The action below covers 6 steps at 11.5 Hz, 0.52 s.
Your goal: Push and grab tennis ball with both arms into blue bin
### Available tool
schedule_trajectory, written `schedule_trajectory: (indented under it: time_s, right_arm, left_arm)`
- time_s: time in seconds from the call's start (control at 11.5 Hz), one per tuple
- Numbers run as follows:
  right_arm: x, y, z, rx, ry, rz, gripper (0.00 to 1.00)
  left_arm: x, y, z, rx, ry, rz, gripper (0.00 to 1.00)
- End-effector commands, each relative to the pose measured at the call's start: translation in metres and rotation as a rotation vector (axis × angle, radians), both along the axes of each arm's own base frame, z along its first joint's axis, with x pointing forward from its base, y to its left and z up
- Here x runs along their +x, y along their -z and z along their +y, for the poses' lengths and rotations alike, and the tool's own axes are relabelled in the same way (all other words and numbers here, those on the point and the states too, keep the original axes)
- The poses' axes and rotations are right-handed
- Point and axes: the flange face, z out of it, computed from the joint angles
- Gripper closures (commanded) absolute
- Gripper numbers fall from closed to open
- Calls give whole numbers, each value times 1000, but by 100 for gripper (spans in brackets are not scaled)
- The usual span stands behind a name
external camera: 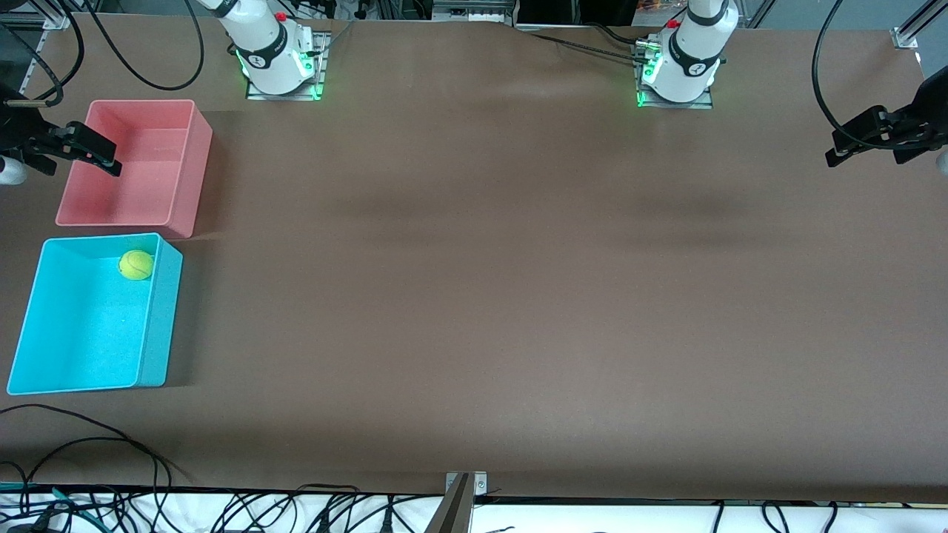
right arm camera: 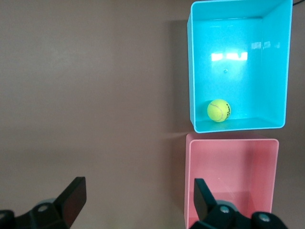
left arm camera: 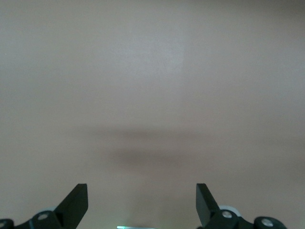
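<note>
Front view: the ball [external camera: 136,265] is lying in the blue bin [external camera: 159,326]; both grippers, left [external camera: 859,138] and right [external camera: 81,148], are hanging spread apart and empty, so retreating clear suffices.

Tennis ball [external camera: 136,265] inside blue bin [external camera: 29,326], corner nearest pink bin.
</note>
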Motion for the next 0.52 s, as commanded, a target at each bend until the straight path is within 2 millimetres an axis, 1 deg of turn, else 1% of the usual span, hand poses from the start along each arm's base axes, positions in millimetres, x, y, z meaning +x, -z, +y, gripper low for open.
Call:
schedule_trajectory:
  time_s: [0.0,0.09,0.35,0.44]
  right_arm:
    - [-1,-7,2,-21,-9,17,0]
    - [-3,-9,1,-21,-8,28,0]
    - [-5,-15,28,-28,-30,36,0]
    - [-4,-15,29,-28,-20,29,0]
  left_arm:
    - [0,-5,1,12,-4,3,0]
    - [0,-5,1,12,-4,4,0]
    - [0,-5,1,12,-4,3,0]
    - [0,-5,0,10,-4,3,0]
